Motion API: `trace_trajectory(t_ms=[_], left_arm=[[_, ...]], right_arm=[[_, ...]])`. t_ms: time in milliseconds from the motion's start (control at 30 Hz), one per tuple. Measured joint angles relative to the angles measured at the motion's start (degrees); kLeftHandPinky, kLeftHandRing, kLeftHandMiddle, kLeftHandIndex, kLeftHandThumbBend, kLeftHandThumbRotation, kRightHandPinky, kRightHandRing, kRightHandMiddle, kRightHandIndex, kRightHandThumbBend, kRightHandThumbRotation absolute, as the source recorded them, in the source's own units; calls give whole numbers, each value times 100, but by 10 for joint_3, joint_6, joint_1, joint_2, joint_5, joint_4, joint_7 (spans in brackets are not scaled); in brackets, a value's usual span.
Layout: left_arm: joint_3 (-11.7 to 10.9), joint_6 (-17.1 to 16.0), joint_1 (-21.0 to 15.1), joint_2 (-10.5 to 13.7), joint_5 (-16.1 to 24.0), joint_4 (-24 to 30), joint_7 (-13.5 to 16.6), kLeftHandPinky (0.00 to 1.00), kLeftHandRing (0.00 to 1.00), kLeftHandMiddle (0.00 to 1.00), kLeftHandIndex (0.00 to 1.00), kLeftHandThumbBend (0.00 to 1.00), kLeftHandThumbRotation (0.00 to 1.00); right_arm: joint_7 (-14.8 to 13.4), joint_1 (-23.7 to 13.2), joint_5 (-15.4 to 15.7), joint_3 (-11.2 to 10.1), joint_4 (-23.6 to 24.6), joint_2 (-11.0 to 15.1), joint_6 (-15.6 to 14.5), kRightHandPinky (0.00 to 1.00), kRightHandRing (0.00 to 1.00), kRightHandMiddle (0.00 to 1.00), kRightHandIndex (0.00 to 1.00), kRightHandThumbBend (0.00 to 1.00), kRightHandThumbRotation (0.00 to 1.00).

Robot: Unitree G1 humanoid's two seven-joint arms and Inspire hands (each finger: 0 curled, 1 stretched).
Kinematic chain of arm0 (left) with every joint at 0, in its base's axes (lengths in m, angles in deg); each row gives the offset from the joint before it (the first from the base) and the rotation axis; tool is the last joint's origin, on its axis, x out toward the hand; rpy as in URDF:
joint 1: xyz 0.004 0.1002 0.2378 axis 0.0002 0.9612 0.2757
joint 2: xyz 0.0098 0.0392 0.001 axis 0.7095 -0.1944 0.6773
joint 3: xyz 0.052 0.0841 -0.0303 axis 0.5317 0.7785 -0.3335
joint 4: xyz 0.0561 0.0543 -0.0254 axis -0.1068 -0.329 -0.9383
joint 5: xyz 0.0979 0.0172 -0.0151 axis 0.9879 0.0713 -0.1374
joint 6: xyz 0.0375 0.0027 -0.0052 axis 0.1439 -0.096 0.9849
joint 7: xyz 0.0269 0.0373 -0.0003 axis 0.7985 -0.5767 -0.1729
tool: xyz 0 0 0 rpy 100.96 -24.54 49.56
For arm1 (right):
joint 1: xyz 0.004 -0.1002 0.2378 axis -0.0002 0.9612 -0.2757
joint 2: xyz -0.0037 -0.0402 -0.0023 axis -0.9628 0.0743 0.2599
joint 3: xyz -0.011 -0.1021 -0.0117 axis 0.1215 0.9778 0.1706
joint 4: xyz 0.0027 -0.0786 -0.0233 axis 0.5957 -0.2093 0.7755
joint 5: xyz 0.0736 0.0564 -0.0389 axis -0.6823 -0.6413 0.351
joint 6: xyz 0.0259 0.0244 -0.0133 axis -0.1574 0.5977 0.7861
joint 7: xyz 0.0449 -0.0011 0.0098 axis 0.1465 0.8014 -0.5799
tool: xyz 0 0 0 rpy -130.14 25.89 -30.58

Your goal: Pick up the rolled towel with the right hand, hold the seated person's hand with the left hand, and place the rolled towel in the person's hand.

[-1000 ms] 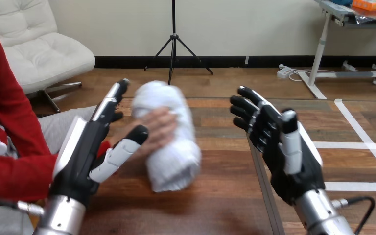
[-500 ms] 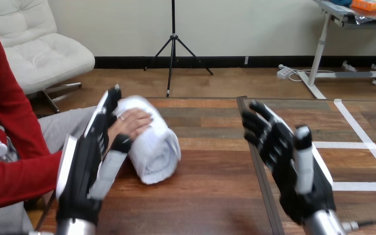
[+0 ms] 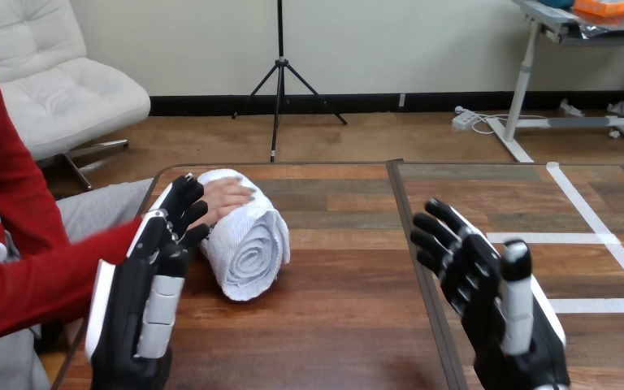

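The white rolled towel (image 3: 246, 234) lies on the wooden table (image 3: 349, 309), its spiral end facing me. The person's hand (image 3: 223, 197) rests on top of the roll at its far left, the red sleeve (image 3: 65, 272) trailing back to the left edge. My left hand (image 3: 142, 305) stands open just left of the towel, fingers straight and reaching up beside the person's hand, holding nothing. My right hand (image 3: 500, 313) is open at the lower right, well away from the towel, fingers spread.
A seam (image 3: 422, 268) runs down the table between the two boards, just left of my right hand. White tape lines (image 3: 593, 236) mark the right board. The person sits at the left edge.
The towel has come down from mid-air onto the table under the person's hand. Both my hands have drawn back and lower; my left thumb is no longer by the person's hand.
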Motion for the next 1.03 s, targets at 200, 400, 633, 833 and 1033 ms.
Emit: trace_trajectory(t_ms=[200,400,633,833,1033], left_arm=[[14,0,21,9,-19,19,-1,81,87,88,88,73,100],[33,0,57,18,-31,52,-4,81,87,87,87,72,100],[52,2,93,23,-31,70,-4,78,85,86,85,72,100],[60,2,109,27,-27,75,-4,77,84,85,84,72,100],[63,3,110,27,-23,78,-4,77,84,85,84,72,100]], right_arm=[[0,16,0,5,7,-2,6,96,89,90,90,99,100],[1,28,0,12,15,-1,7,95,89,90,91,96,100],[1,36,0,20,19,0,10,92,88,90,92,94,100],[1,39,0,28,21,0,11,91,88,89,91,94,100],[0,39,0,35,21,0,11,91,87,89,91,94,100]])
